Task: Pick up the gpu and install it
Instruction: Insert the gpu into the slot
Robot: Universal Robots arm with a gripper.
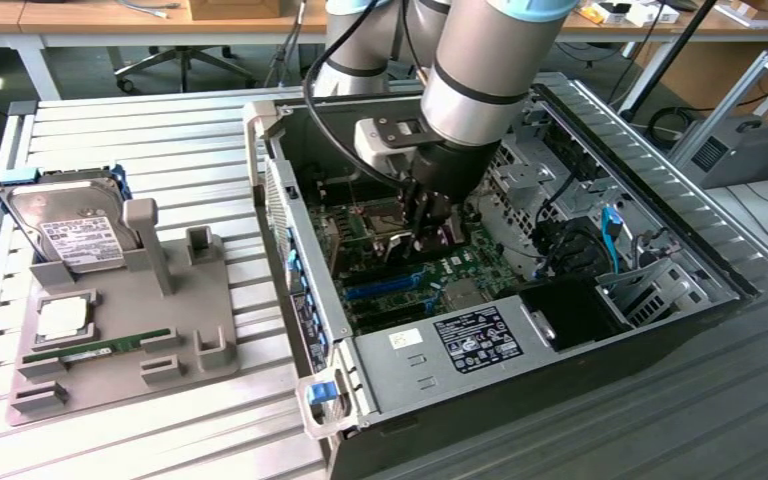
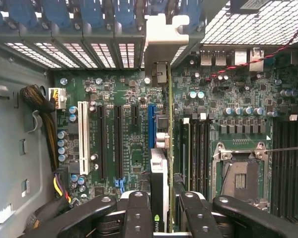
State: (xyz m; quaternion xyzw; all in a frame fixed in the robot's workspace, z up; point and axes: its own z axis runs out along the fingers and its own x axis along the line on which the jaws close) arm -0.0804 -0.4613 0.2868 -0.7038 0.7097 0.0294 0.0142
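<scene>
The arm reaches down into the open computer case (image 1: 307,225), which lies on its side on the slatted metal table (image 1: 157,130). The end effector (image 1: 427,236) sits low over the motherboard (image 1: 404,285). In the wrist view the end effector (image 2: 161,201) is clamped on the gpu (image 2: 159,166), with one dark finger (image 2: 137,208) on each face of the card. The gpu stands on edge, and its long side runs along the blue expansion slot (image 2: 151,124), right next to it. Its silvery end bracket (image 2: 161,42) is up against the row of slot openings in the case's rear wall. Whether the card's lower edge is seated in the slot cannot be told. The white slot (image 2: 83,136) lies well to one side of the card and the CPU socket (image 2: 241,173) to the other. On the exterior view's left, a grey holder (image 1: 131,330) on the table carries a hard drive in a blue frame (image 1: 75,232) and a green RAM stick (image 1: 97,350).
</scene>
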